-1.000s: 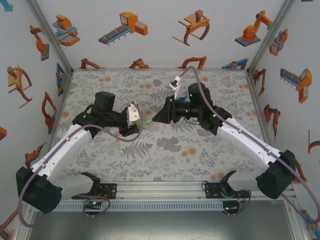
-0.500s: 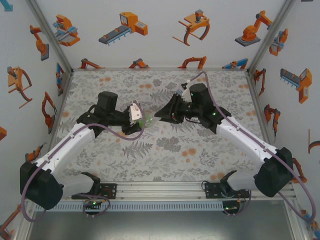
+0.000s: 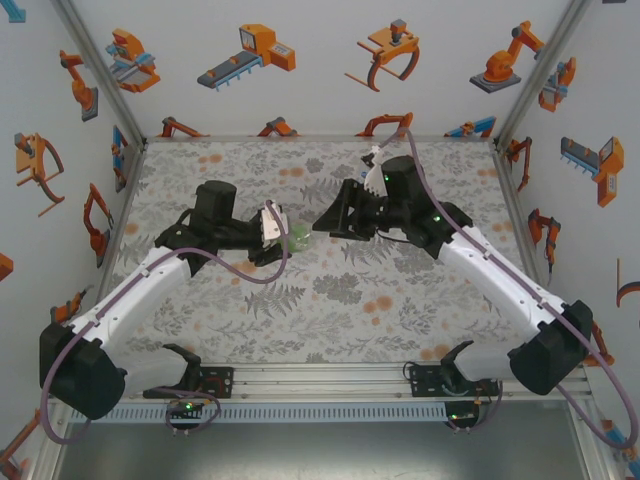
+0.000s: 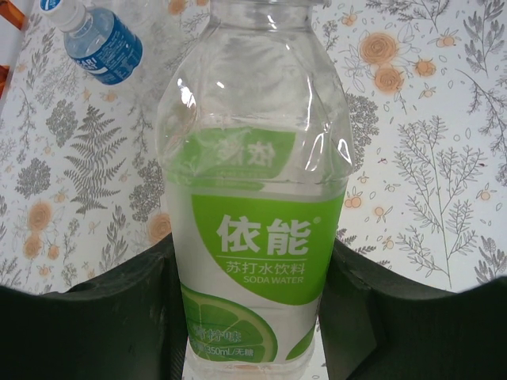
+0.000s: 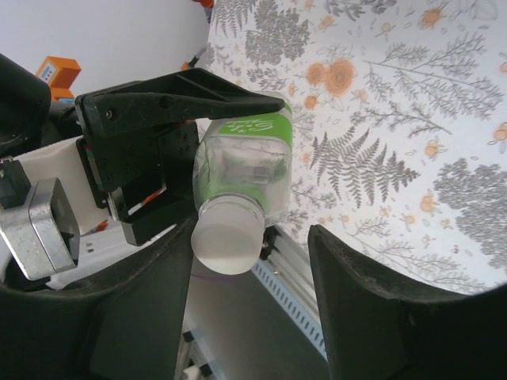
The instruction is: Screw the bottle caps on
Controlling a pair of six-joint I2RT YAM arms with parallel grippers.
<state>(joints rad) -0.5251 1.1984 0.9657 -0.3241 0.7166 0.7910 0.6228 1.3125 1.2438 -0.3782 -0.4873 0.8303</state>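
The green-label bottle [image 4: 255, 237] is clear plastic with Chinese lettering and "SODA WATER" on it. The left gripper [image 4: 253, 317] pinches its lower body, holding it off the table [image 4: 428, 158] and tilted well off upright. A whitish cap [image 5: 227, 245] sits on its neck. Past that bottle and to one side, the blue-label bottle [image 4: 103, 43] rests on the table wearing its white cap [image 4: 62, 9].

Bright, even light from above; we see only faint soft shadows under the arms [image 3: 140, 290] on the table [image 3: 330, 330]. Left wrist: white glare streaks on the green-label bottle [image 4: 253, 158], label print sharp. Right wrist: we get the cap [image 5: 227, 244] blurred, table pattern behind crisp.
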